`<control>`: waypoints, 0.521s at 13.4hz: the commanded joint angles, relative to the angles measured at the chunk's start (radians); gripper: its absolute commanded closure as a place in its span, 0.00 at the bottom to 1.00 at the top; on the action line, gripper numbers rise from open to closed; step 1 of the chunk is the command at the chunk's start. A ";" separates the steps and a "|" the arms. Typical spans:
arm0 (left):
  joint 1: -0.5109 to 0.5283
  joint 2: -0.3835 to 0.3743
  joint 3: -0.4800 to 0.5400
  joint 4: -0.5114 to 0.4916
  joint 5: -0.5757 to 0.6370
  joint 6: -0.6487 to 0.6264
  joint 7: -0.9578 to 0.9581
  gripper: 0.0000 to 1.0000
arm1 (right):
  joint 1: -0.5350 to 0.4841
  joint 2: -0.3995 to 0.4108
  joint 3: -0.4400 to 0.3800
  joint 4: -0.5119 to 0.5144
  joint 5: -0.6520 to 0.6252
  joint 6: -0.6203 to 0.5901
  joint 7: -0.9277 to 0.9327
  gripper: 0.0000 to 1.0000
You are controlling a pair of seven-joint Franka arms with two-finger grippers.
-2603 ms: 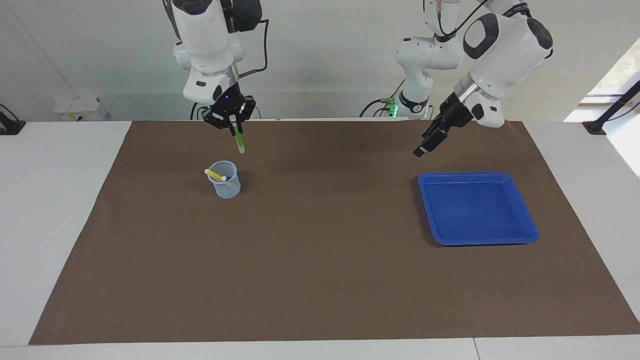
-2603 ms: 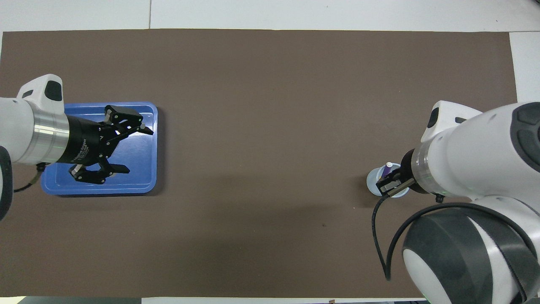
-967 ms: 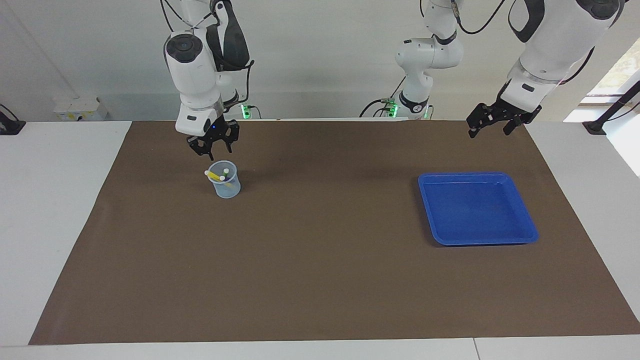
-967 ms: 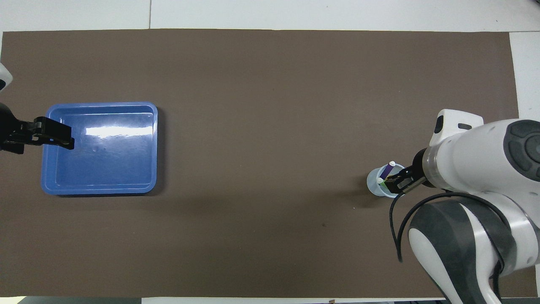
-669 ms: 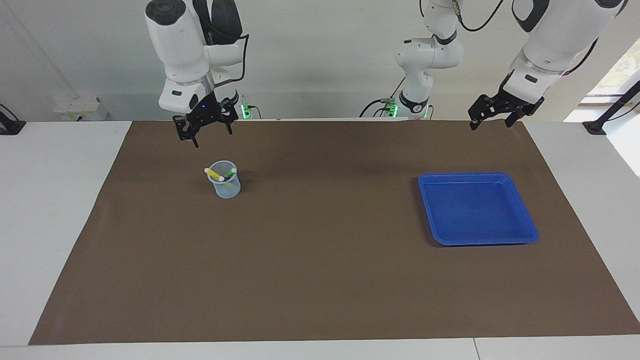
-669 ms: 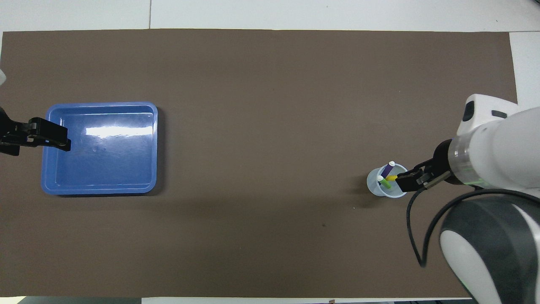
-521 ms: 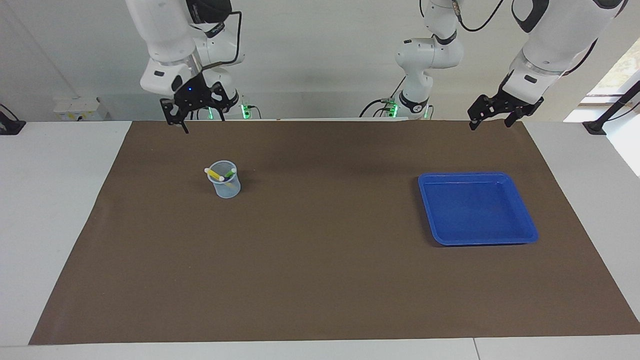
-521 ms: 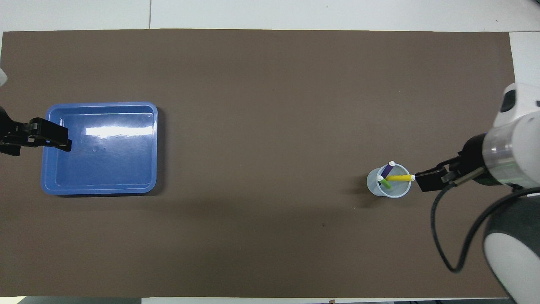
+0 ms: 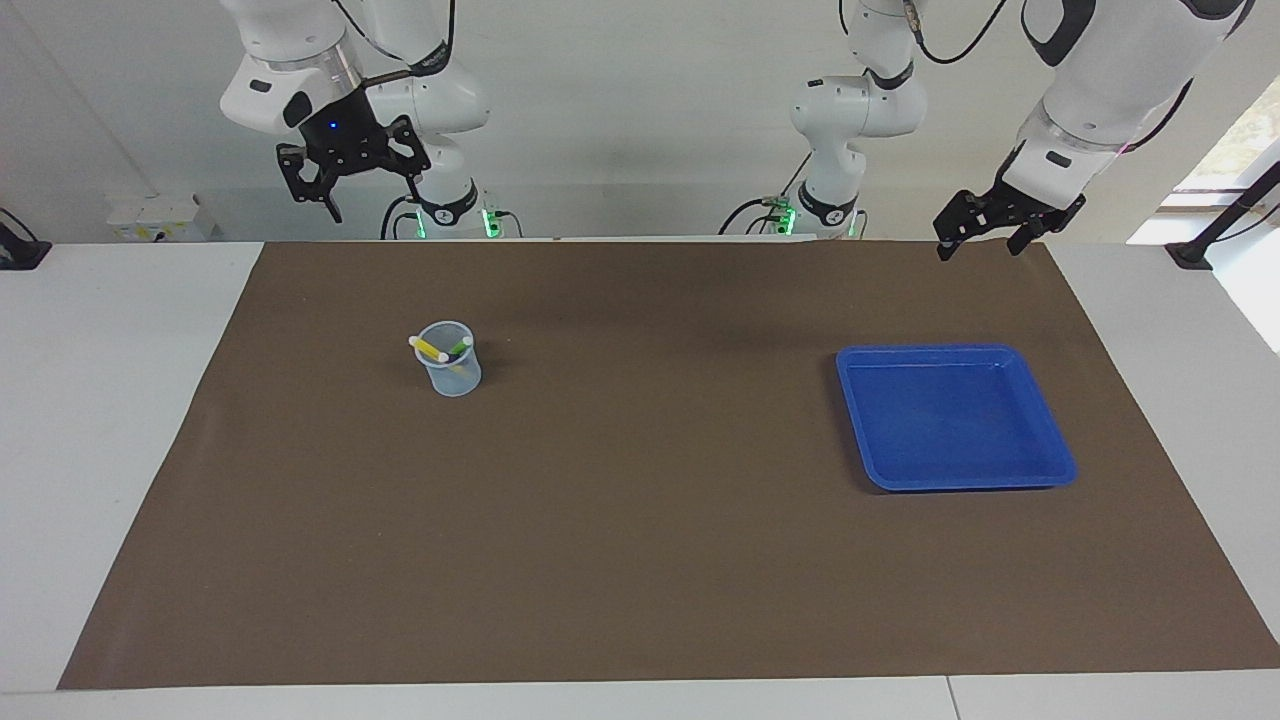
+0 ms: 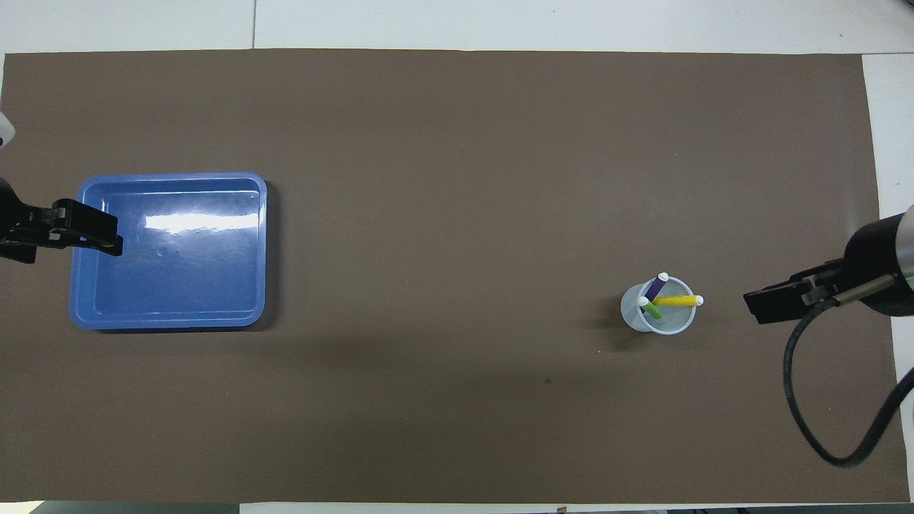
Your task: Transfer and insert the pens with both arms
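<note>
A clear cup [image 9: 449, 366] stands on the brown mat toward the right arm's end; it also shows in the overhead view [image 10: 633, 314]. It holds all three pens: yellow pen [image 10: 675, 301], purple pen [image 10: 655, 286] and green pen [image 10: 650, 309], each with its white end up. The yellow pen [image 9: 430, 350] and green pen [image 9: 459, 348] lean across the rim. My right gripper [image 9: 371, 205] is open and empty, raised high and well clear of the cup; it also shows in the overhead view [image 10: 767, 303]. My left gripper [image 9: 978, 250] is open and empty, raised toward the left arm's end of the table.
An empty blue tray [image 9: 955, 415] lies on the mat toward the left arm's end; in the overhead view the left gripper [image 10: 86, 232] overlaps the rim of the tray [image 10: 186, 285]. Two smaller white arm bases [image 9: 830, 130] with green lights stand at the robots' edge.
The right gripper let the green pen go into the cup, then rose and drew back toward its own end. The left gripper withdrew from over the tray and now holds still.
</note>
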 commanded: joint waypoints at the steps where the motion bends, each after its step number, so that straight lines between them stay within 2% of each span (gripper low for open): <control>1: 0.004 0.000 -0.007 0.015 -0.003 -0.020 -0.011 0.00 | -0.009 0.012 0.010 0.021 0.017 -0.001 0.027 0.00; 7: 0.004 0.001 -0.008 0.015 -0.010 -0.010 -0.017 0.00 | -0.025 0.026 0.009 0.052 0.017 -0.020 0.057 0.00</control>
